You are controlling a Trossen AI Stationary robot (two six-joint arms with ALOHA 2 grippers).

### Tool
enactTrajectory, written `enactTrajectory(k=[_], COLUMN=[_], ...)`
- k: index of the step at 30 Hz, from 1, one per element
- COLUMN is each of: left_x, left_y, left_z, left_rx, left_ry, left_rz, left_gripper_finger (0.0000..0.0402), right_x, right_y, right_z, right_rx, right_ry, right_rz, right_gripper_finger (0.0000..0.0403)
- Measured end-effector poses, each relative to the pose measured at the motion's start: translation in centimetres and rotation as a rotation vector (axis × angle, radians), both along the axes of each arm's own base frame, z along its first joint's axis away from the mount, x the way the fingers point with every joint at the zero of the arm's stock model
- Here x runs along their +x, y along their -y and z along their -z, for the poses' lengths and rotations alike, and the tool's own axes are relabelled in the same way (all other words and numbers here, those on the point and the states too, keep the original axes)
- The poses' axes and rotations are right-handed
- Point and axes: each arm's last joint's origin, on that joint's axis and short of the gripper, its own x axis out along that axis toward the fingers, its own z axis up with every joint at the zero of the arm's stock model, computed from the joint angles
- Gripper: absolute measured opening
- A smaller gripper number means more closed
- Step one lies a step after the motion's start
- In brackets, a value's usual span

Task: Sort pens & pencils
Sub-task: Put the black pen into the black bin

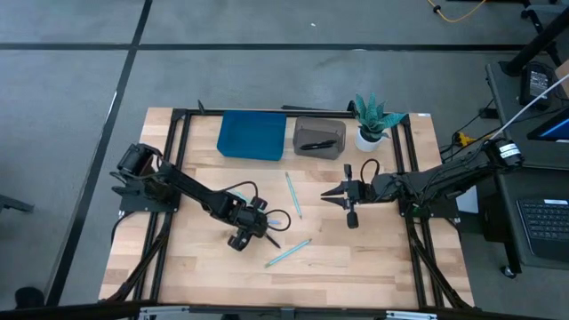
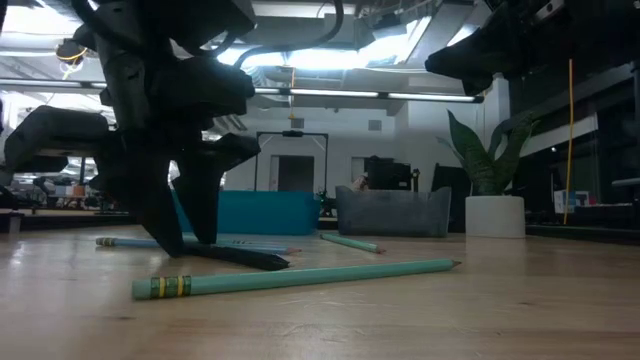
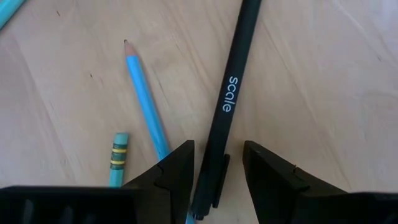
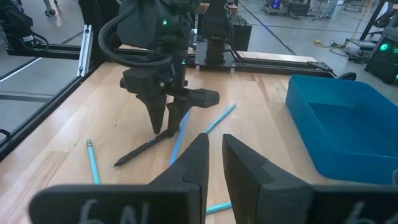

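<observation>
Fingers of the left gripper (image 3: pixel 217 177) stand slightly apart, straddling the clip end of a black pen (image 3: pixel 227 102) that lies flat on the table (image 1: pixel 373 258), with light-blue pencils (image 3: pixel 146 102) just beside it. Only the left wrist view shows "scale" printed on the pen. The high view shows the right gripper (image 1: pixel 336 197) hovering empty, fingers parted, and another pen in the grey bin (image 1: pixel 320 138).

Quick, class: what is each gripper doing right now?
Left gripper: open, fingers either side of a black pen on the table, not yet shut on it.
Right gripper: open, holding nothing, above the table.
</observation>
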Motion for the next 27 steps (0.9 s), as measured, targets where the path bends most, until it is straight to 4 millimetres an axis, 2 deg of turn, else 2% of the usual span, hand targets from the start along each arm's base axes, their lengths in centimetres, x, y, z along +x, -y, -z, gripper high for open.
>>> enactTrajectory(k=[17, 21, 25, 27], left_x=[0.9, 0.8, 0.8, 0.8], left_y=[-0.9, -1.0, -1.0, -1.0], left_z=[1.6, 1.7, 1.7, 1.7], left_rx=[-0.096, -0.1, -0.086, -0.086], left_ry=[-0.056, -0.067, -0.065, -0.067], left_rz=[0.019, 0.021, 0.016, 0.013], left_gripper_finger=[0.0119, 0.0089, 0.0031, 0.0018], right_x=[0.0, 0.0, 0.0, 0.0], right_y=[0.0, 0.0, 0.0, 0.0], right_z=[0.1, 0.1, 0.1, 0.1], right_rx=[-0.002, -0.002, -0.002, -0.002], right_ry=[-0.009, -0.011, -0.011, -0.011], right_rz=[0.0, 0.001, 0.0, 0.001], right_gripper_finger=[0.0049, 0.0049, 0.0049, 0.0049])
